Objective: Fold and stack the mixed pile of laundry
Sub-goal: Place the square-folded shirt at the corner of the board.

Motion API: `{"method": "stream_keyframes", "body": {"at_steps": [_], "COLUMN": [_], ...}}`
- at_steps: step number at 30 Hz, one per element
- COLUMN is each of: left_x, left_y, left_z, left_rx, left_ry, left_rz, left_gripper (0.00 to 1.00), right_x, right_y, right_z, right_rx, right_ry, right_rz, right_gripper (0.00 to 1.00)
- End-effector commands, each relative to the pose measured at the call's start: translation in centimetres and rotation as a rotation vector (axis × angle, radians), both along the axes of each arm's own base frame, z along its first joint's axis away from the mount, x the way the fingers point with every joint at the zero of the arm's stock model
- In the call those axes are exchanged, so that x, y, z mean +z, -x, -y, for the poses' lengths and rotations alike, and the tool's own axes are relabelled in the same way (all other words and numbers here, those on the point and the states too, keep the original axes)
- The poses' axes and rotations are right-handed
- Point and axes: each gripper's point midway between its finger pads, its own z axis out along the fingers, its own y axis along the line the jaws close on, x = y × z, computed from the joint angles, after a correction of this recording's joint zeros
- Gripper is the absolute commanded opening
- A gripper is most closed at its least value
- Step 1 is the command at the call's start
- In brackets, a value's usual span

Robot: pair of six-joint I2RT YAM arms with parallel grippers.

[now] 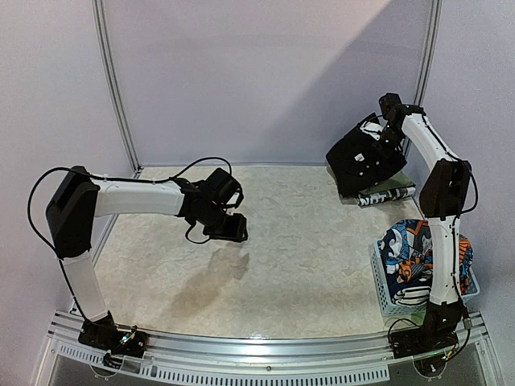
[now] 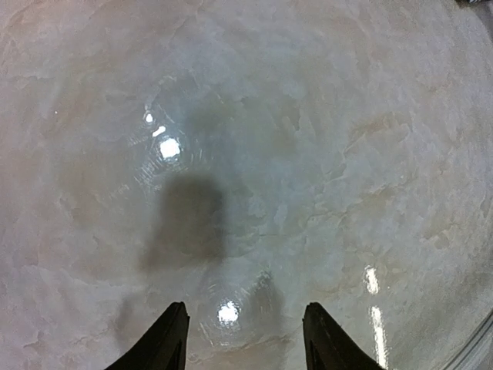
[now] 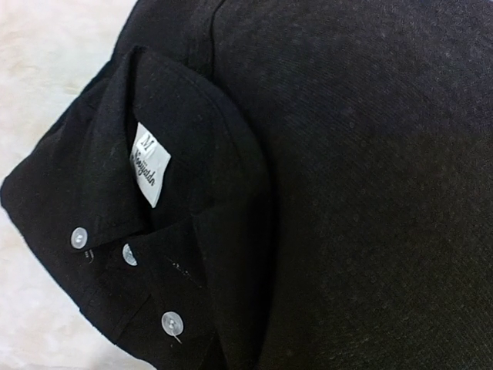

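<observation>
Black shirt filled your right wrist view, folded into a thick bundle with its collar label and white buttons showing at one corner. Your right gripper had its fingers hidden from that camera, but from above it sat pinched on the bundle's top edge, holding it up at the far right of the table, just over a folded green piece on top of a black-and-white printed one. You looked to be at the stacking step for this garment. The next move called for lowering it square onto the green piece and letting go without dragging the fold open. Your left gripper hung spread and empty over bare tabletop, well apart from any cloth. At near right, the pale blue basket held the cartoon-print garment, not yet folded.
</observation>
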Motion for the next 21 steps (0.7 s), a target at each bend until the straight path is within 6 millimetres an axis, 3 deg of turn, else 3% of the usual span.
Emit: {"method": "stream_keyframes", "body": {"at_steps": [1, 5, 8, 14, 16, 17, 20, 21], "left_x": [0.6, 0.3, 0.0, -0.1, -0.2, -0.2, -0.3, -0.3], "left_y": [0.2, 0.3, 0.4, 0.8, 0.9, 1.0, 1.1, 1.2], "left_z": [0.7, 1.2, 1.3, 1.2, 1.0, 0.9, 0.8, 0.8], "left_rx": [-0.031, -0.051, -0.056, -0.057, -0.056, -0.054, -0.050, -0.051], "left_ry": [-0.005, 0.000, 0.001, 0.003, -0.001, -0.002, -0.005, -0.005], "left_rz": [0.006, -0.006, -0.018, -0.029, -0.029, -0.029, -0.032, -0.033], "left_gripper": [0.52, 0.52, 0.52, 0.52, 0.52, 0.52, 0.52, 0.52], "right_x": [2.6, 1.2, -1.0, -5.1, -5.9, -6.3, -6.5, -6.3], "right_y": [-2.1, -3.4, -4.4, -6.5, -7.0, -7.3, -7.7, -7.8], "right_z": [3.4, 5.6, 8.5, 10.7, 11.2, 11.5, 12.3, 12.6], "right_rx": [-0.074, -0.109, -0.158, -0.205, -0.219, -0.229, -0.260, -0.273], "right_ry": [0.040, 0.060, 0.080, 0.123, 0.141, 0.151, 0.169, 0.171], "right_rz": [0.127, 0.142, 0.141, 0.157, 0.168, 0.175, 0.206, 0.217], "right_gripper": [0.00, 0.00, 0.00, 0.04, 0.17, 0.31, 0.57, 0.61]}}
